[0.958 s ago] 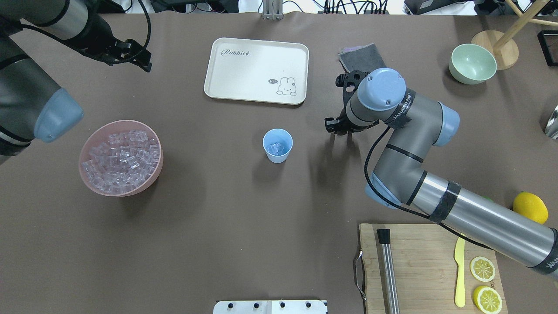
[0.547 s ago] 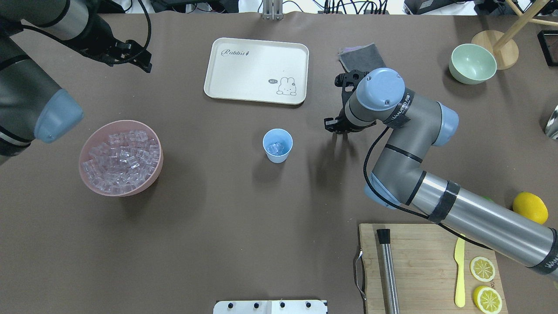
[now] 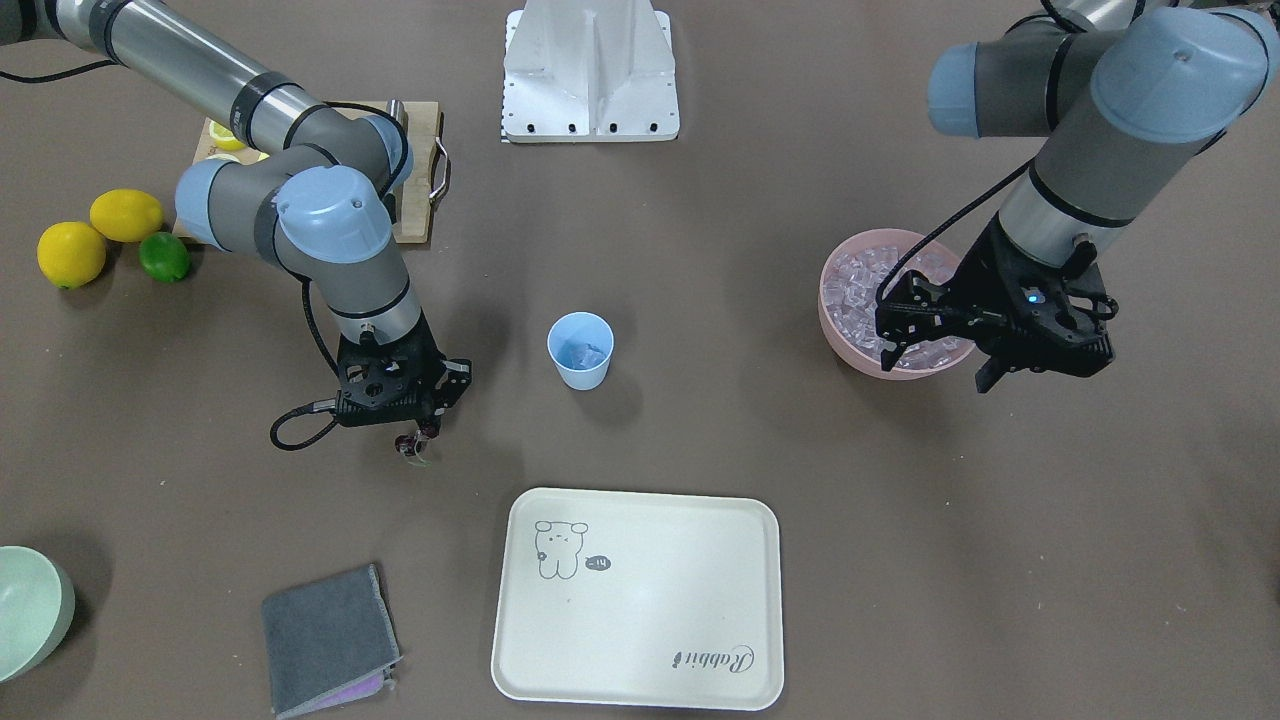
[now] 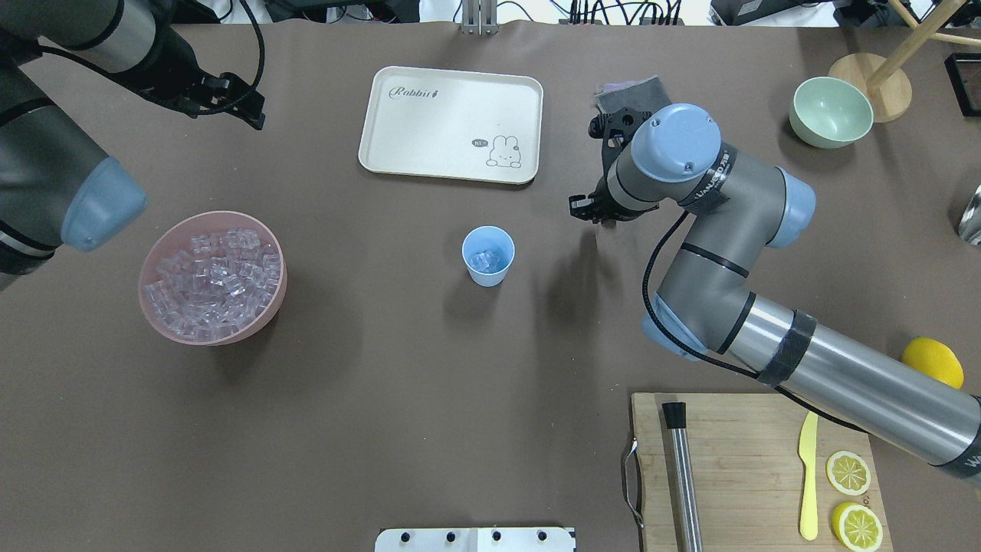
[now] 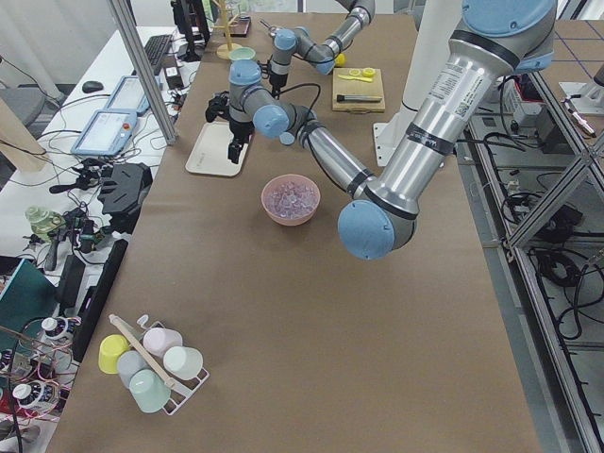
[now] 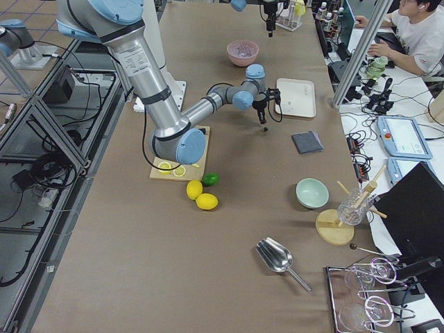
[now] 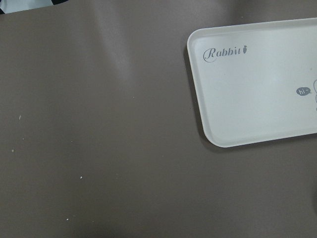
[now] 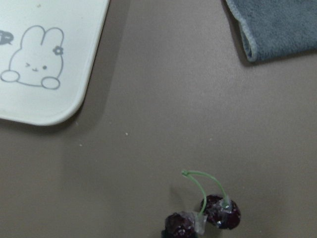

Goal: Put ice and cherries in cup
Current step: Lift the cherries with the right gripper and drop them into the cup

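The pale blue cup (image 4: 488,257) stands mid-table with a few pieces of ice (image 4: 487,261) in it; it also shows in the front view (image 3: 580,351). More ice (image 4: 214,280) fills the pink bowl (image 4: 147,285). My right gripper (image 3: 414,440) is to the cup's right in the overhead view, above the table, shut on the cherries (image 3: 412,450). The right wrist view shows the two dark cherries (image 8: 220,212) with green stems over bare table. My left gripper (image 3: 938,362) hangs open and empty beyond the pink bowl (image 3: 850,358).
A cream rabbit tray (image 4: 429,115) lies beyond the cup. A grey cloth (image 3: 325,625) lies near the right gripper. A pale green bowl (image 4: 831,111) is at the far right. A cutting board (image 4: 736,460) with a metal tool, a knife and lemon slices is front right; lemons and a lime (image 3: 163,256) lie beside it.
My right arm has moved a little away from the robot base, toward the cloth, and looks higher. The left arm has barely shifted.
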`<state>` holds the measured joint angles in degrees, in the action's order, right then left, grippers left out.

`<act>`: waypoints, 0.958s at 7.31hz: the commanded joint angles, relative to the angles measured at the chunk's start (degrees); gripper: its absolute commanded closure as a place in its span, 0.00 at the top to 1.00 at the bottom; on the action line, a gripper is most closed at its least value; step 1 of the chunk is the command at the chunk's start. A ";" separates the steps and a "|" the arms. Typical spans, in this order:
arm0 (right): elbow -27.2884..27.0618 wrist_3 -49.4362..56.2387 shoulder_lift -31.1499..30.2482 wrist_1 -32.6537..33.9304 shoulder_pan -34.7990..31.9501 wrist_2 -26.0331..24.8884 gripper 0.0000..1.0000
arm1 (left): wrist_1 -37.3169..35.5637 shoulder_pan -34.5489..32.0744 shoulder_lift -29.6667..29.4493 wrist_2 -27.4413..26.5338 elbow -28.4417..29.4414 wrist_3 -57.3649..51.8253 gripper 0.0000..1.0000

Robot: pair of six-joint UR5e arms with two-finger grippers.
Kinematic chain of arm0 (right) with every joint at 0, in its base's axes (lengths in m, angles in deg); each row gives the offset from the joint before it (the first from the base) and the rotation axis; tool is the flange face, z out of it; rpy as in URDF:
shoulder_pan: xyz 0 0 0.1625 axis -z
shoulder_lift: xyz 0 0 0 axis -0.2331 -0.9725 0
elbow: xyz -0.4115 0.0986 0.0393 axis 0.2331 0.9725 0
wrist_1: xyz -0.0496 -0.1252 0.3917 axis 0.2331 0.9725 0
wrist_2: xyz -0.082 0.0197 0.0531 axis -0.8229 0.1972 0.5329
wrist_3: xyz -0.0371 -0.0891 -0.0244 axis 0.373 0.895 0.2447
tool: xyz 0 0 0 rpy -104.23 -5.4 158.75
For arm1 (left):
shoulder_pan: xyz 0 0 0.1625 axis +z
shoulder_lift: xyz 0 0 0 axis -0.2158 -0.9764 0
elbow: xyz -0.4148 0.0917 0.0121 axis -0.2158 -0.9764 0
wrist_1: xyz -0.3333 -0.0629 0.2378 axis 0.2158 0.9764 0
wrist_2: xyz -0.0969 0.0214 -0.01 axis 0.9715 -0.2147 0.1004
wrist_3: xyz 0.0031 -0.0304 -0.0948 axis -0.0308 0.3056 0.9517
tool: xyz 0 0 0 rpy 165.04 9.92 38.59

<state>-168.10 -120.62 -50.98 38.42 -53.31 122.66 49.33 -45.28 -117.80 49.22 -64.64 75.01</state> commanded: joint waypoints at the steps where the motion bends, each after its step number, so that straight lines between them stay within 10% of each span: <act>1: -5.11 0.03 5.00 11.16 -2.44 2.95 0.00 | 0.00 0.00 -0.27 -0.01 0.06 0.45 0.97; 7: -5.86 -10.34 15.32 14.57 5.36 0.34 0.00 | -0.09 0.00 0.17 -0.18 -0.03 0.10 0.97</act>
<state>-175.12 -130.37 -36.29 53.27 -49.94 124.46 49.27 -45.28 -117.74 49.11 -64.70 75.26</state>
